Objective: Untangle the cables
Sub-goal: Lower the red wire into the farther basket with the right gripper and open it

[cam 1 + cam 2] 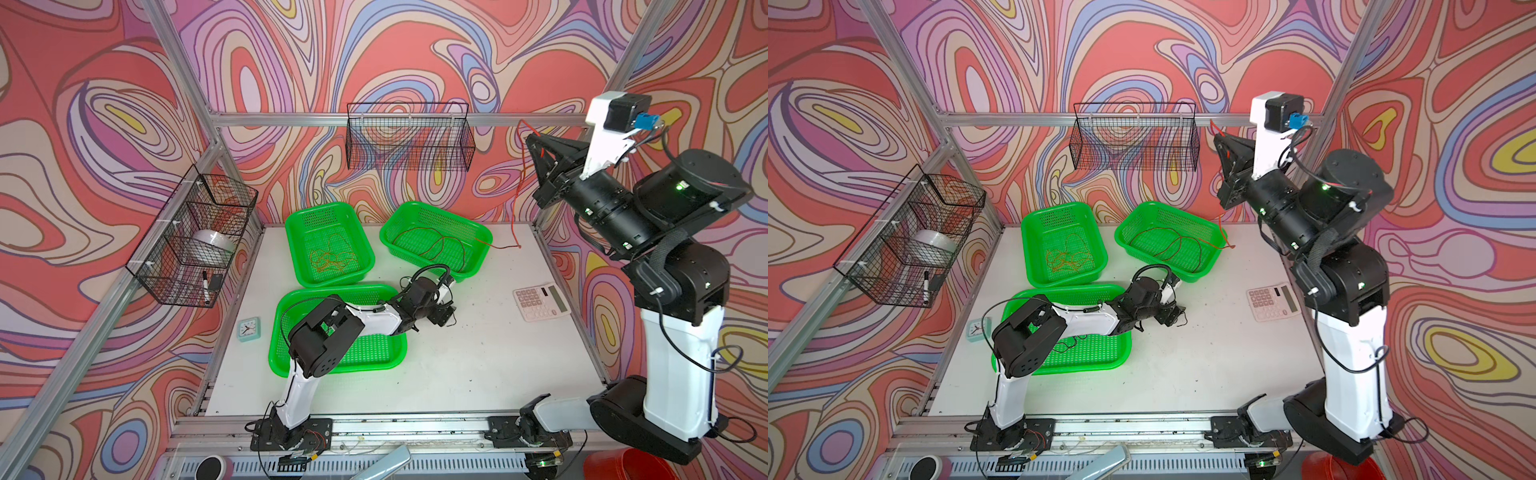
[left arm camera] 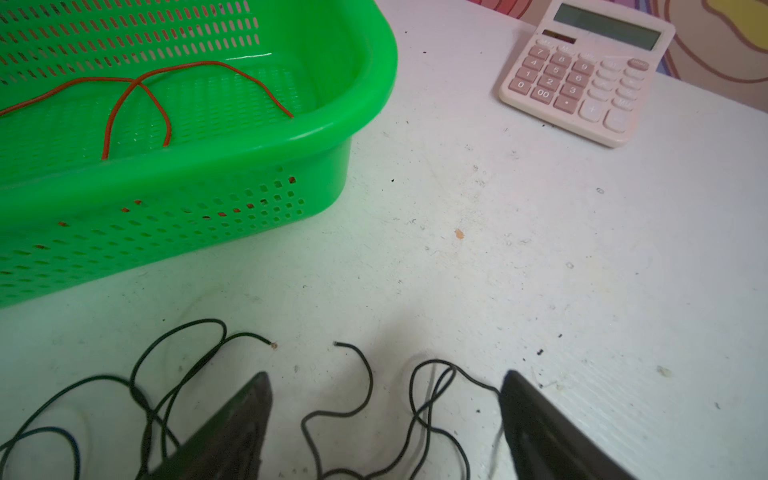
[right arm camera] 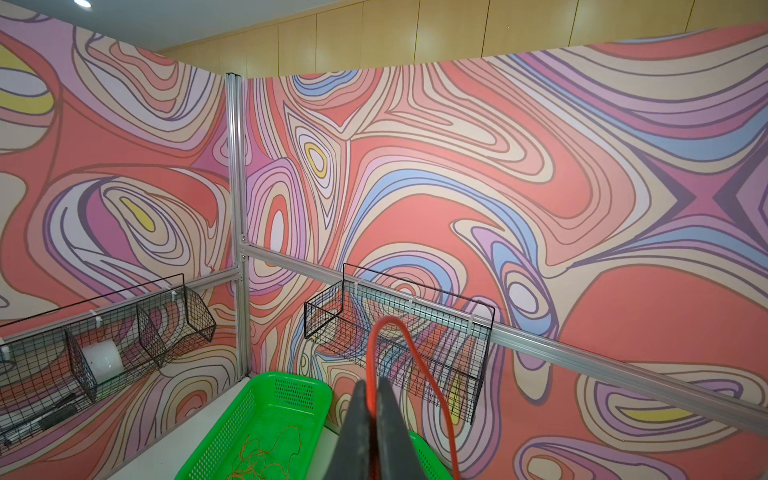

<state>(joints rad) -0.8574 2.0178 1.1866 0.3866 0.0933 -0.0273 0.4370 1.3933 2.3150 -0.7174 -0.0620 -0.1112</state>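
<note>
Worrying my right claw (image 3: 370, 399), clamped on the red wire (image 3: 390, 332) up high, might yank its basket (image 1: 482, 237); my left claw (image 2: 385, 374) is apart above the black wire (image 2: 208, 320).

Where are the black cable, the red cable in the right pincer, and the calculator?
black cable (image 2: 139, 397): left wrist view, where strands cross.
red cable (image 3: 388, 319): right wrist view, loop top.
calculator (image 2: 577, 79): left wrist view, keypad.

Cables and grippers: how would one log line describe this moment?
left gripper: open, low over black cable | right gripper: shut on red cable, raised high | orange tangle: in green basket
</note>
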